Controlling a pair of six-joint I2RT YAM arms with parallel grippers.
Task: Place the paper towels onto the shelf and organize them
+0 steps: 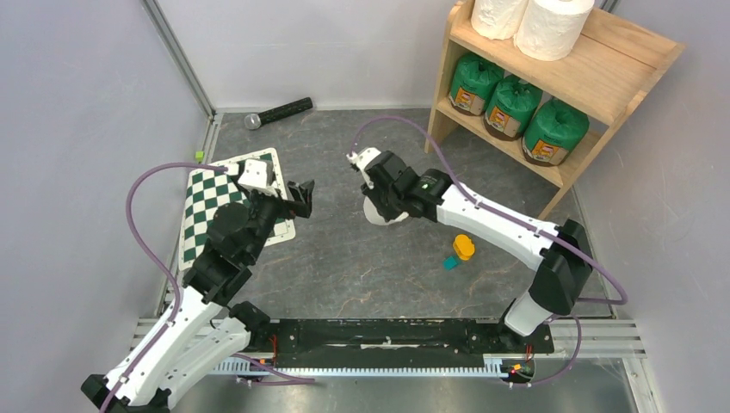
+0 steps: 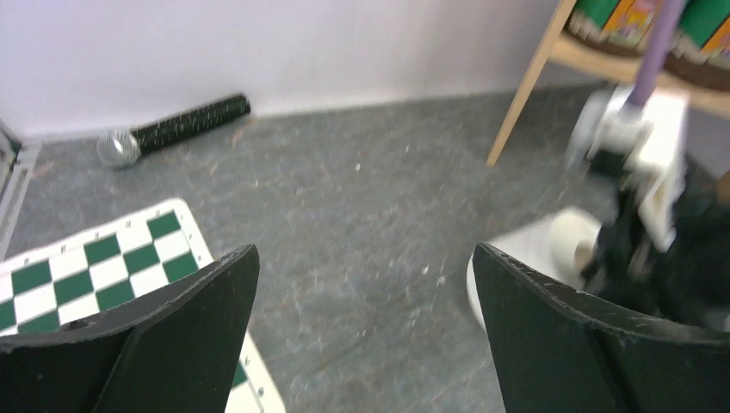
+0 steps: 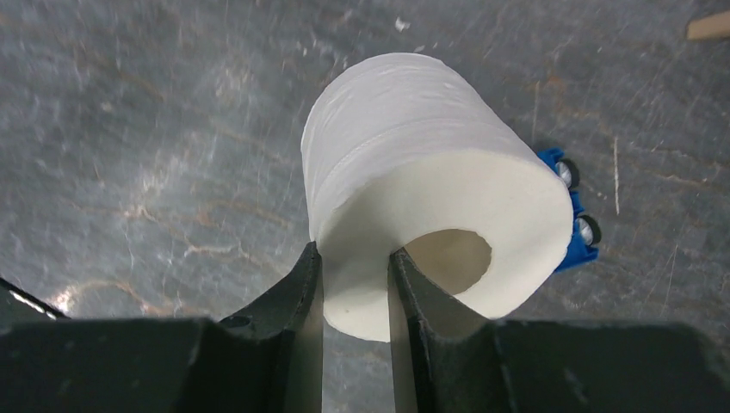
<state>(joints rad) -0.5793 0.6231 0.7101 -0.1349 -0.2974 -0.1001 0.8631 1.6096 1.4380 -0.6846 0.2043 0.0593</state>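
Between the fingers of the right gripper point(image 3: 355, 323) sits one wall of a bare white paper-towel roll with a hollow core point(image 3: 413, 172). One finger lies inside the core and the other against the outer face, both closed tight on the paper. The left gripper point(image 2: 366, 335) is spread wide and holds nothing. The pinched roll is well apart from the light natural-wood two-tier shelf point(image 1: 603, 73), out in front of its open side. On the shelf's upper tier stand two bare white rolls point(image 1: 555, 26); its lower tier holds three green plastic-wrapped rolls point(image 1: 511, 105).

Risk: the grip bears on a single soft wall, so the roll may swing, sag or slip during transfer. A low approach to the upper tier could knock the rolls standing there.

Limits: from above, the right gripper covers most of the pinched roll, so contact with the grey table point(image 1: 361, 267) cannot be determined. The frame edge cuts off the upper-tier rolls.
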